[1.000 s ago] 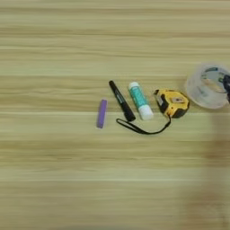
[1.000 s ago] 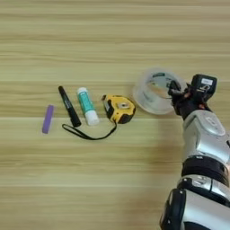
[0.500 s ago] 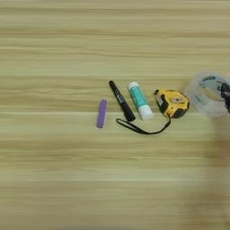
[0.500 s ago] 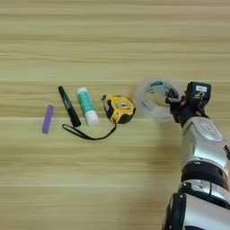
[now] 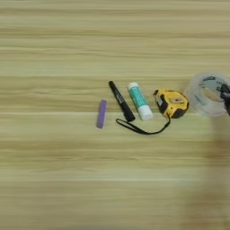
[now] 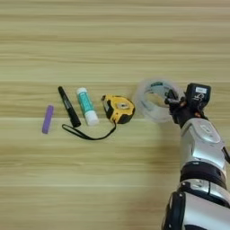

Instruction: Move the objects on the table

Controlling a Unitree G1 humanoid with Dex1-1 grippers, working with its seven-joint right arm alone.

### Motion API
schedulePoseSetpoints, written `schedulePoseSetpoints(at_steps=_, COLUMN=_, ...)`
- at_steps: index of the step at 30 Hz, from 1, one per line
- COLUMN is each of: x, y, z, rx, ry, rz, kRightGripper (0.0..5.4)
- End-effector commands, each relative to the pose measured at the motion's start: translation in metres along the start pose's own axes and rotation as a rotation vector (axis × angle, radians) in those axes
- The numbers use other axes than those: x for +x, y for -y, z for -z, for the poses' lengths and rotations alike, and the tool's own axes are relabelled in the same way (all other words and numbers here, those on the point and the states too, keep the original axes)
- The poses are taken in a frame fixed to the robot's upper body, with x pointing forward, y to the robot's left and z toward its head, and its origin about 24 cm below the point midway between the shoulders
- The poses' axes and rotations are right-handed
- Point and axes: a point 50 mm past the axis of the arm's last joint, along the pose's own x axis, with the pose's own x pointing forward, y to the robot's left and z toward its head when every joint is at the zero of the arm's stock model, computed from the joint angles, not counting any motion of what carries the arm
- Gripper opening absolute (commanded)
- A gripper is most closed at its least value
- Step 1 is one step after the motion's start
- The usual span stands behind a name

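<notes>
Right now your tool sits at the right rim of the clear tape roll, its black fingers pinched on that edge as far as the right eye view shows, so treat the roll as held by its wall only. The roll lies just right of the yellow tape measure, close to it but apart; the measure's black strap loops leftward under the white-and-teal glue stick and the black marker, with the short purple stick furthest left, all on the desk. Judging from this, the step in hand is setting the roll down at the right end of the row and letting go. A rim pinch on a light, slick ring is likely to let it pivot, so move slowly and set it down flat. Watch the near side of the roll against the tape measure: a nudge there could drag the strap and disturb the glue stick and marker. Release only once the roll lies flat and settled.
</notes>
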Motion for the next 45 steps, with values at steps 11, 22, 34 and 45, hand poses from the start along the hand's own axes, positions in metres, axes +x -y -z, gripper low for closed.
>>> schedulePoseSetpoints(at_steps=11, x=0.009, y=-0.001, z=-0.037, rx=-0.001, ry=0.136, rz=0.000, kRightGripper=2.90)
schedulePoseSetpoints(at_steps=22, x=-0.001, y=-0.016, z=-0.060, rx=-0.044, ry=0.310, rz=-0.040, kRightGripper=3.99)
schedulePoseSetpoints(at_steps=34, x=-0.039, y=-0.056, z=-0.075, rx=-0.072, ry=0.433, rz=-0.200, kRightGripper=5.20)
schedulePoseSetpoints(at_steps=45, x=-0.065, y=-0.070, z=-0.060, rx=-0.067, ry=0.372, rz=-0.262, kRightGripper=5.35)
